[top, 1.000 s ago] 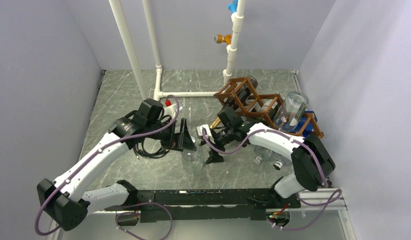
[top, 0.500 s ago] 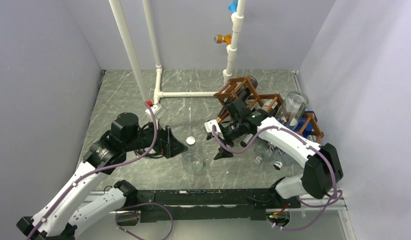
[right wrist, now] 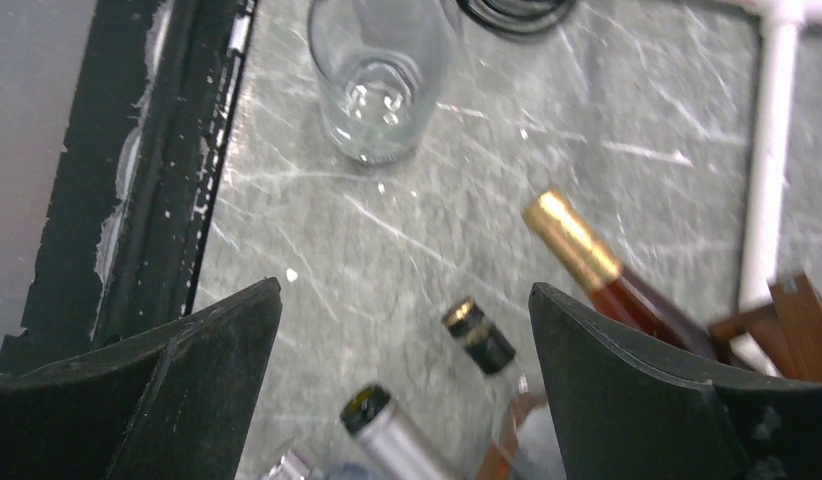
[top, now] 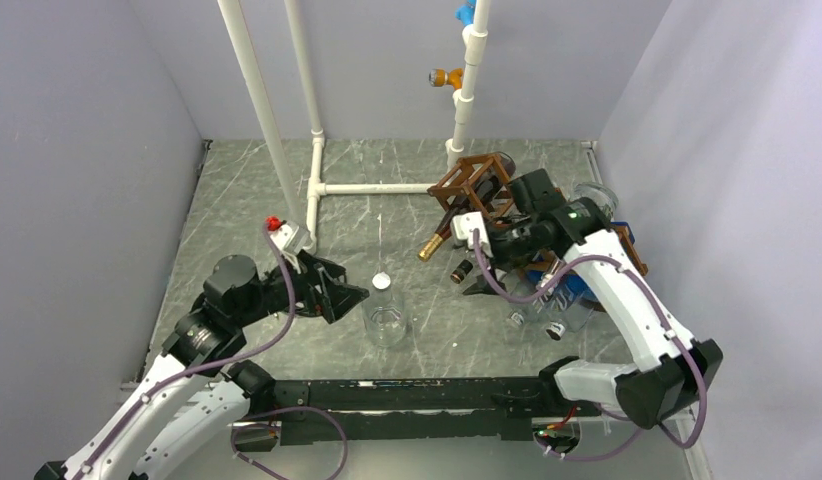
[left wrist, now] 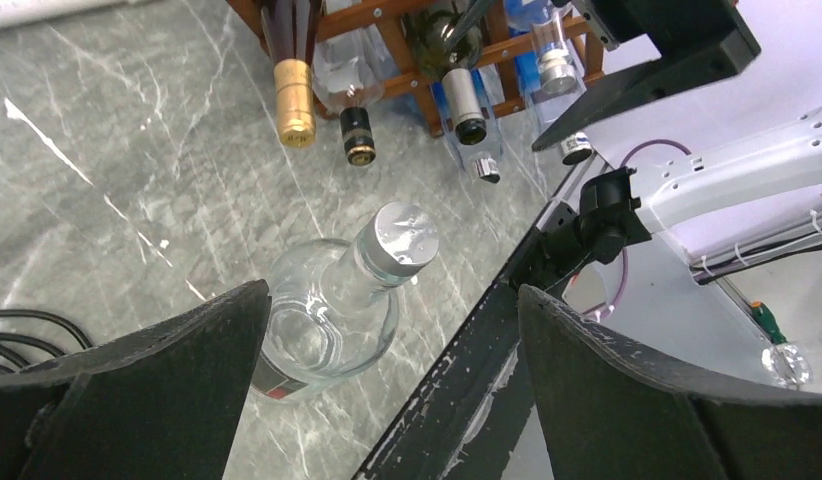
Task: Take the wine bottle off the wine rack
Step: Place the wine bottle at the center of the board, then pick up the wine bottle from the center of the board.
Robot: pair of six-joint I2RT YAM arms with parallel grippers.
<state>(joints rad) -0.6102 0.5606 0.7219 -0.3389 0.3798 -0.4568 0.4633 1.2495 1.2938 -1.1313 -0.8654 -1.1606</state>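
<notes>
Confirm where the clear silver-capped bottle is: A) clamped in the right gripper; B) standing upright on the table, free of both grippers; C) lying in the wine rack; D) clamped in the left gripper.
B: the clear bottle stands upright on the table, and the left gripper and right gripper are both open and apart from it.
</notes>
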